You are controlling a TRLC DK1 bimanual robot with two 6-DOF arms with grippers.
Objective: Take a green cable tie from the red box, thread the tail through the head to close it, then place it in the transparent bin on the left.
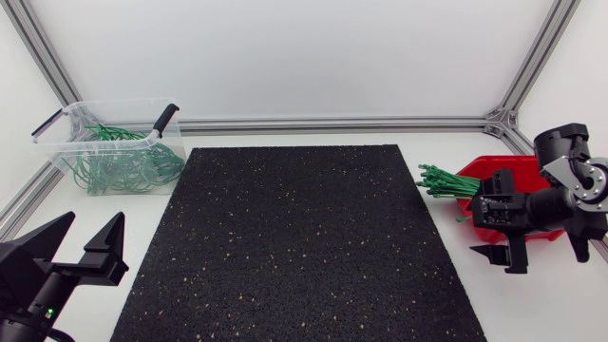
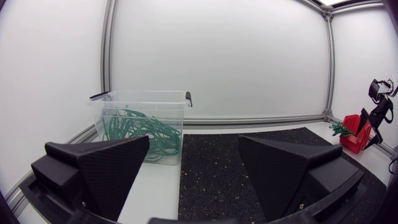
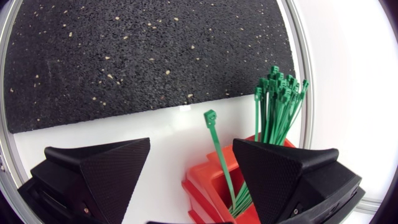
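Work barely begun: right end effector (image 3: pixel 192 146), fingers apart, hovers over red box (image 1: pixel 496 175), no tie (image 3: pixel 215 138) gripped; left end effector (image 2: pixel 194 140) sits open near bin (image 1: pixel 65 128).

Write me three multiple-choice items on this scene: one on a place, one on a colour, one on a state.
1. Where does the transparent bin stand?
A. mid-mat
B. at the table's far left, beside the black mat
C. at the table's right edge

2. What colour are the cable ties sticking out of the red box?
A. blue
B. white
C. green

3. How do the right arm's jaws stand?
A. open, gripping nothing
B. shut on a tie
C. shut on the bin's handle

Answers:
1 B, the head view shows it off the mat's far left corner.
2 C, the bundle is green in the head and right wrist views.
3 A, the right wrist view shows them wide apart, a single tie unclamped between them.
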